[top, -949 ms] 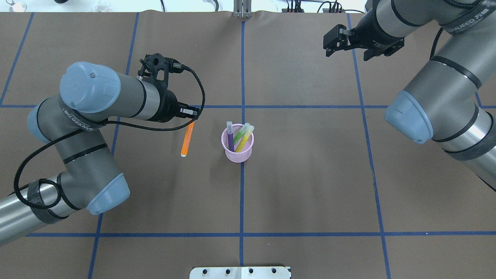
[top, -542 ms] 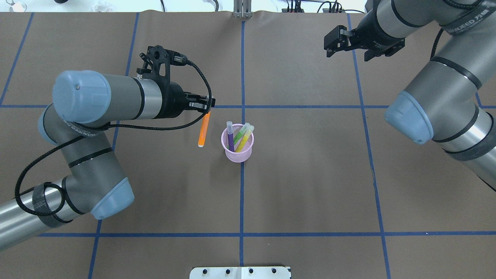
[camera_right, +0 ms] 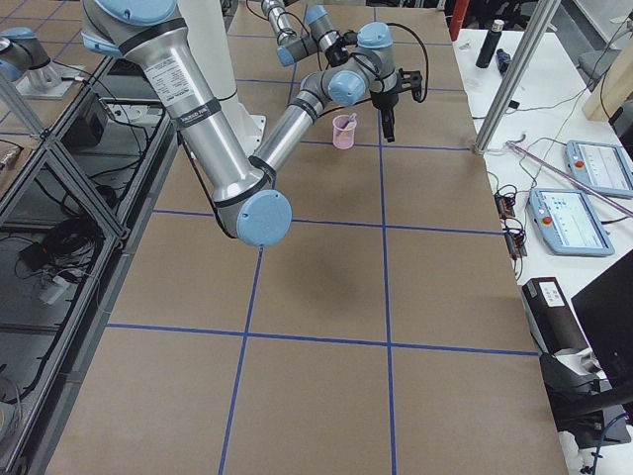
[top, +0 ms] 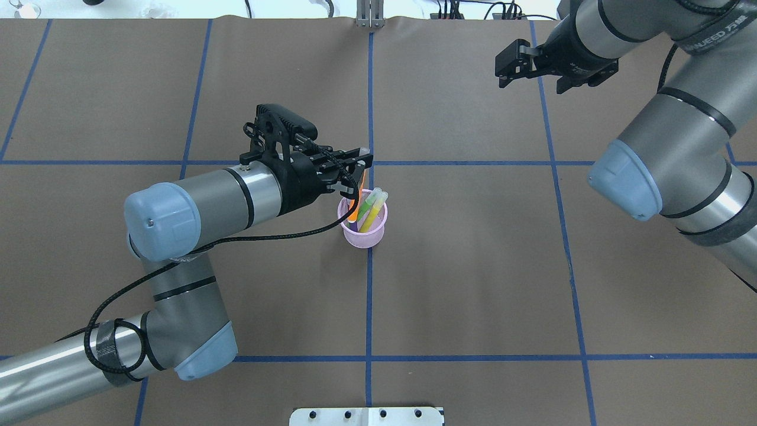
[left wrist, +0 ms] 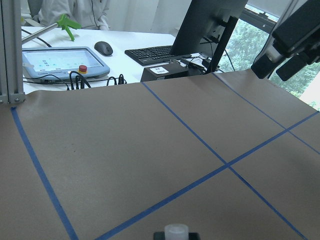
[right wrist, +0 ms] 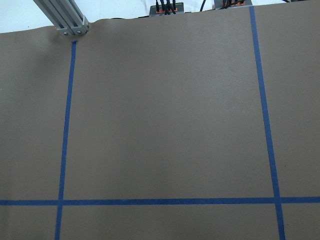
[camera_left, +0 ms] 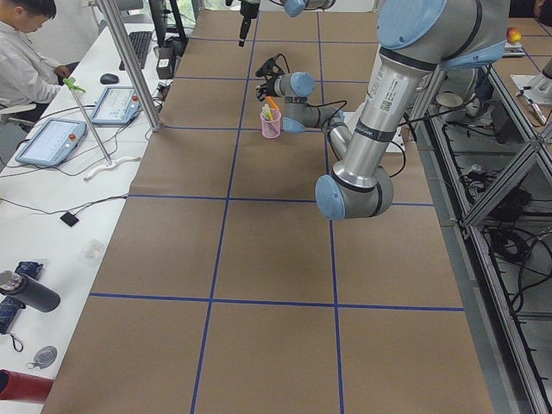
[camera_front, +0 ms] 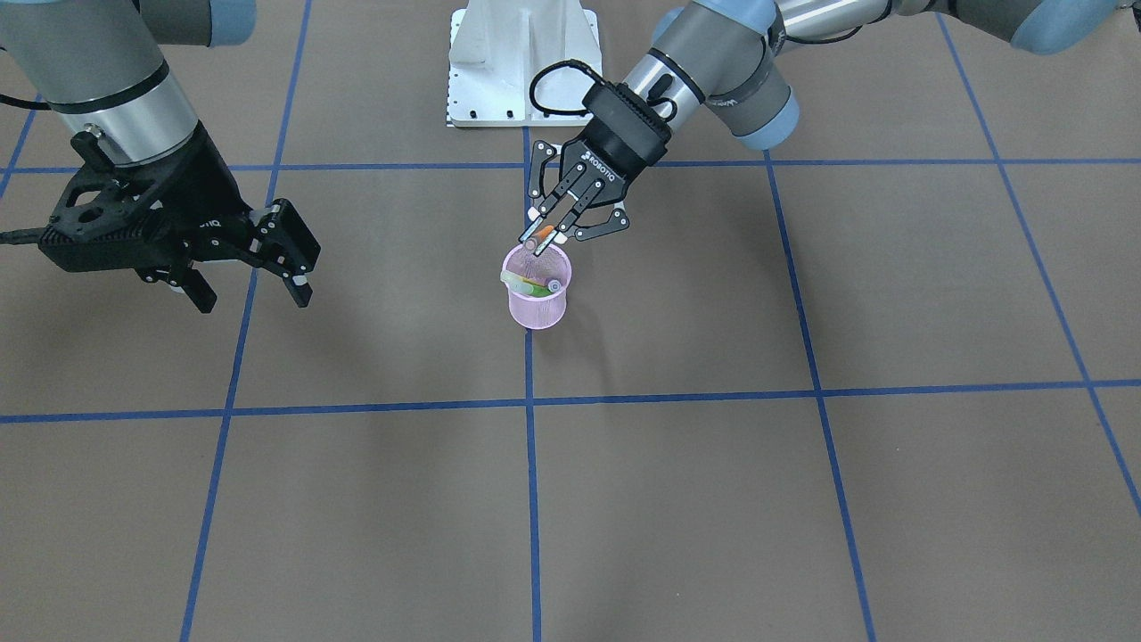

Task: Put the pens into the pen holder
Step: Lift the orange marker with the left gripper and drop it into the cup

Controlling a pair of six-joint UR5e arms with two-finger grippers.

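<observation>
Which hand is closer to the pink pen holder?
Left. The left hand sits just above the pen holder, gripping the orange pen; the right hand hangs far off to the side, open.

You're looking down at the brown paper table cover, which is filling nearly the whole view. Two blue tape lines are running top to bottom, the left line and the right line. A cross line is cutting across both near the bottom edge. An aluminium profile post is showing at the top left, and black cable plugs are poking in at the top edge.
</observation>
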